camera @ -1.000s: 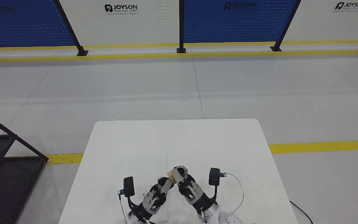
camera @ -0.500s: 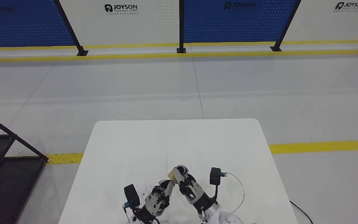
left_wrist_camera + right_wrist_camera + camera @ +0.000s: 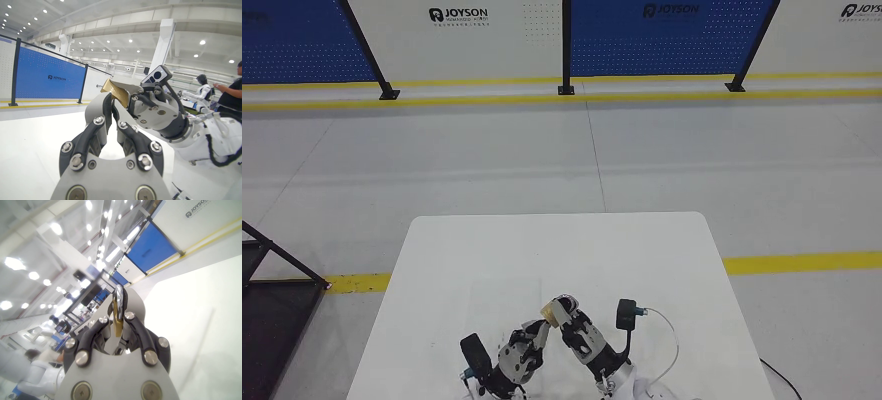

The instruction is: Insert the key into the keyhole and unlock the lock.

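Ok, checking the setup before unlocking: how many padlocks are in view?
1: the brass padlock, clamped in the right gripper above the table, left gripper close beside it. No others seem hidden.

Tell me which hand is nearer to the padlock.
Right. The right hand holds the padlock in its grip; the left hand is beside it, fingertips right by its brass body.

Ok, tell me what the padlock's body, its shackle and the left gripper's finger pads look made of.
Padlock body: yellow-gold with a dull brushed sheen, probably brass.
Shackle: mirror-bright silver with sharp highlights, likely chromed or polished steel.
Left gripper finger pads: matte black and ribbed, apparently rubber or a similar soft plastic.
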Motion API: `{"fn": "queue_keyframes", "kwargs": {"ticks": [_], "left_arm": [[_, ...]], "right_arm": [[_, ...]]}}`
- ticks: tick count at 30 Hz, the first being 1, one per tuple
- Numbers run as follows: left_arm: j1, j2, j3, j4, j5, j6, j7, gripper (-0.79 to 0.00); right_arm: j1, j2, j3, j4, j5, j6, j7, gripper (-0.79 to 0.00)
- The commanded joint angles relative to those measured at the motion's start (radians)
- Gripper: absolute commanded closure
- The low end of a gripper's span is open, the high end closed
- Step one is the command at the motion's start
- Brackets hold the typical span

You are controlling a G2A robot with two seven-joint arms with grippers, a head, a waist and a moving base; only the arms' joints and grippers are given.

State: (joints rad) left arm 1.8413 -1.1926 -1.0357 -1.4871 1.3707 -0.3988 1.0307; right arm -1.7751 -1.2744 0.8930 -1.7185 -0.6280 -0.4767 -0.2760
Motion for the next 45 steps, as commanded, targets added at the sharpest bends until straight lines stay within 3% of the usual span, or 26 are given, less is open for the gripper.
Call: {"fn": "queue_keyframes", "kwargs": {"ticks": [1,14,23,24,25,26,27,33,40,45], "left_arm": [[-0.003,0.000,0.000,0.005,0.031,0.041,0.022,0.000],[-0.040,-0.004,0.009,0.051,0.205,0.297,0.107,0.000],[-0.053,-0.007,0.021,0.067,0.168,0.280,0.136,0.000],[-0.052,-0.007,0.022,0.065,0.157,0.268,0.139,-0.296],[-0.051,-0.007,0.022,0.064,0.147,0.257,0.140,-0.696],[-0.050,-0.007,0.022,0.061,0.138,0.245,0.143,-0.785],[-0.047,-0.006,0.022,0.060,0.130,0.231,0.143,-0.785],[-0.014,0.006,0.006,0.029,0.045,0.071,0.135,-0.785],[0.072,0.052,-0.096,-0.010,-0.163,-0.363,0.013,-0.785],[0.150,0.091,-0.193,-0.058,-0.456,-0.613,-0.230,-0.785]], "right_arm": [[0.000,0.000,0.000,0.000,0.001,0.001,0.000,0.000],[-0.001,0.000,-0.002,0.000,0.008,0.004,0.003,0.000],[-0.002,0.001,0.002,0.001,0.004,-0.003,0.002,0.000],[-0.002,0.001,0.003,0.001,0.005,-0.005,-0.001,0.000],[-0.002,0.001,0.004,0.001,0.004,-0.005,-0.004,0.000],[-0.002,0.001,0.007,0.000,-0.002,-0.003,-0.013,0.000],[-0.004,0.001,0.011,0.000,-0.008,0.002,-0.030,0.000],[-0.004,0.002,0.018,0.006,-0.053,-0.016,-0.073,0.000],[0.001,0.011,0.038,0.034,-0.164,-0.065,-0.092,0.000],[0.034,0.008,0.022,0.052,-0.123,-0.012,0.029,0.000]]}}
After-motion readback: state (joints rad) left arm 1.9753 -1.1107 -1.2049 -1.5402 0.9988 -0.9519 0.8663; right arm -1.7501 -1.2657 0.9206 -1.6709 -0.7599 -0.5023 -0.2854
